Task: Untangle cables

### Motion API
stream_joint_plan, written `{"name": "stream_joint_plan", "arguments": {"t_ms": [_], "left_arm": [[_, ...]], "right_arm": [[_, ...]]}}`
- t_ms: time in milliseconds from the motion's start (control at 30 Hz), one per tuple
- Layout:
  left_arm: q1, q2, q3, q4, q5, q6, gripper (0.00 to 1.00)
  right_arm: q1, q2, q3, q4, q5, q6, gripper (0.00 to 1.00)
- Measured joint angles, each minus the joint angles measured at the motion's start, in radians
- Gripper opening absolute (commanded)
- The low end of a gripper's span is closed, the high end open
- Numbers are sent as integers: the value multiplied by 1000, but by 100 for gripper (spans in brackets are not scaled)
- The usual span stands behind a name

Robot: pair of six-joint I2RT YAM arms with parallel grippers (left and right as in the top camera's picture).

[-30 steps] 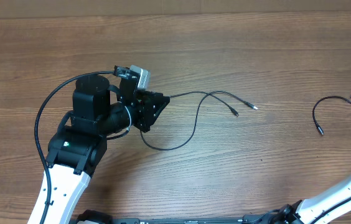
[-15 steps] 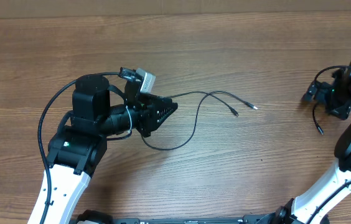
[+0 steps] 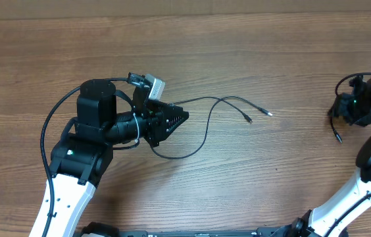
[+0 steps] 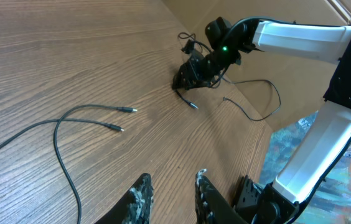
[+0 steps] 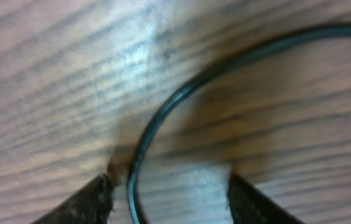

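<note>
A thin black cable lies mid-table in a loose loop, its two plug ends pointing right. My left gripper hovers by the loop's left part. In the left wrist view its fingers stand slightly apart with bare wood between them, and the cable lies off to their left. A second cable lies at the far right. My right gripper is down on it. In the right wrist view that cable curves down between the open fingers, close to the left one.
The left arm's thick black wire arcs out to the left of its base. The table's back edge runs along the top. In the left wrist view a further strand trails past the right gripper near the table's far edge.
The right arm has come in from the right edge and settled on the far-right cable, its jaws narrower than before but now opening. The left gripper has shifted slightly to the right.
</note>
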Motion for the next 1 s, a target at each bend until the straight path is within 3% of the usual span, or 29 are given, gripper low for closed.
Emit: {"name": "stream_joint_plan", "arguments": {"t_ms": [267,400,467,667,833,1000], "left_arm": [[0,0,0,-35,-20,5,24],[0,0,0,-44,-39,11,24],[0,0,0,-49,-42,20,23],[0,0,0,-59,-46,34,21],[0,0,0,-60,-46,37,20],[0,0,0,-103,-47,37,20]], "right_arm": [[-105,-5,0,-71,-116,-66,70],[-134,-15,-2,-105,-197,-76,88],[-127,-39,-10,-108,-222,-82,92],[-93,-286,-20,-94,-260,-87,93],[-76,-511,-11,-166,-271,-87,88],[-74,-527,-40,-226,-248,-64,86]]}}
